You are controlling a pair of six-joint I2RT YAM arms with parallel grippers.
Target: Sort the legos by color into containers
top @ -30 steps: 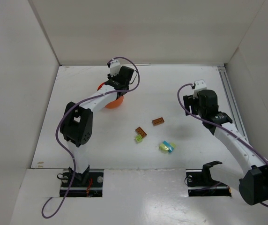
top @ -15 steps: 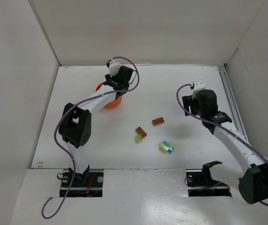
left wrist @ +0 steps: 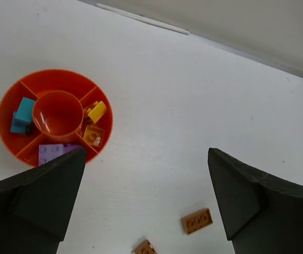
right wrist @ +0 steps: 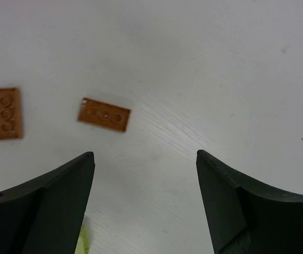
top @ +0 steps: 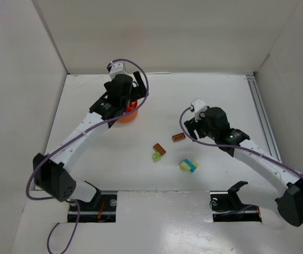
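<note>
1. Far left, the dish (left wrist: 56, 82) sits on the counter (left wrist: 194, 79) with its colours kept apart. The cyan bricks (left wrist: 23, 114) are in one compartment, the yellow bricks (left wrist: 97, 111) opposite, and a purple brick (left wrist: 51, 153) sits nearest.
2. The left gripper (left wrist: 146, 169) hangs above, jaws spread and empty; it looks free for another fetch.
3. Only that wrist view shows the sorting. From overhead the arm hides most of the dish.
4. In the centre, the lime brick (top: 156, 156) and the yellow-and-cyan pair (top: 188, 165) lie loose and unsorted.
5. The right gripper (right wrist: 145, 159) is spread and empty, with a brown brick (right wrist: 104, 114) just ahead; it is likely lining up. Its camera misses the yellow-and-cyan pair.
</note>
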